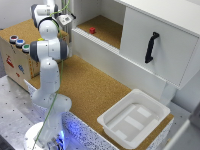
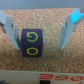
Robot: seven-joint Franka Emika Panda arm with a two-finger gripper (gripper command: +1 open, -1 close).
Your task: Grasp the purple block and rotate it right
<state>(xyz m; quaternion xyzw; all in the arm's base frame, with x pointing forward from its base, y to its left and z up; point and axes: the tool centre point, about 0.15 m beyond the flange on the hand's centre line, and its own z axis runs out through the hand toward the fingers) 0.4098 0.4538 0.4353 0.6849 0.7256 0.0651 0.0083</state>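
2 pale blue fingers (image 2: 10,30) of my gripper (image 2: 38,31) stood wide apart, holding nothing, with the dark purple cube marked in yellow (image 2: 31,43) on the cork surface (image 2: 55,60) squarely between them, 1 finger just beside it, the other farther off.

**Lighting and picture quality**

Exterior view: bright, even, diffuse light; soft, low-resolution detail; white cabinet (image 1: 155,40) faces near overexposure. Wrist view: dimmer and strongly blurred; fingers (image 2: 68,27) show bluish glare; faint shadows on the cork surface (image 2: 50,62)
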